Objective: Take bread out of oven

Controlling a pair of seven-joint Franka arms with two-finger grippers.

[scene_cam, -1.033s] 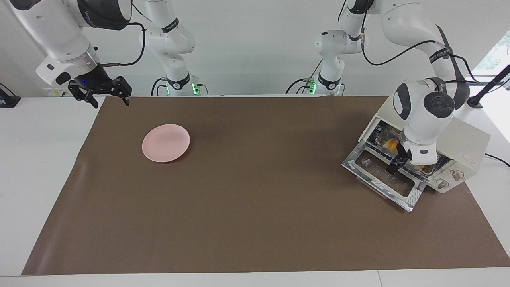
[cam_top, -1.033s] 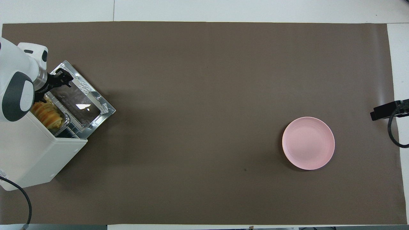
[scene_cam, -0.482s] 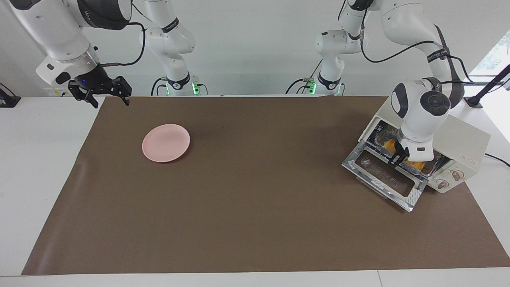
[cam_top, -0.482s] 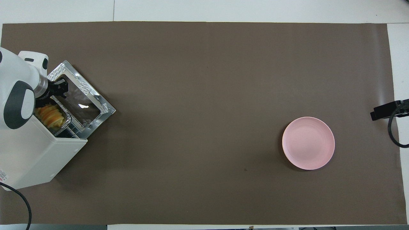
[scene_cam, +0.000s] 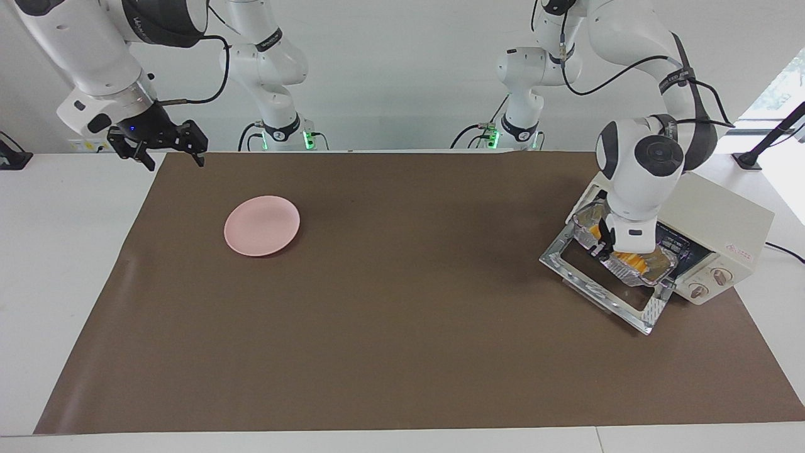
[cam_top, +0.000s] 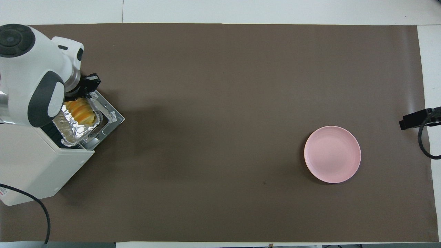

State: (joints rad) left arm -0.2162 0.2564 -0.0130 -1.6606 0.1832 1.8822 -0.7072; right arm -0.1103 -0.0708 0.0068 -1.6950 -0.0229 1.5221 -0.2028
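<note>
At the left arm's end of the table, the cream boxy oven point(scene_cam: 723, 236) has its glass door point(scene_cam: 604, 292) dropped open. Over that door, the ridged yellow-orange bread point(cam_top: 80, 111) sits in a crinkled foil tray point(cam_top: 74, 128), now drawn out of the cavity. The left gripper point(scene_cam: 605, 242) is clamped on the tray's rim. The right gripper point(scene_cam: 168, 150) waits, jaws apart, over the brown mat's edge; the round pink plate point(scene_cam: 261, 225) is unmoved.

One oven point(scene_cam: 723, 220), one bread point(cam_top: 81, 111), one foil tray point(cam_top: 74, 129), one plate point(scene_cam: 261, 225).
</note>
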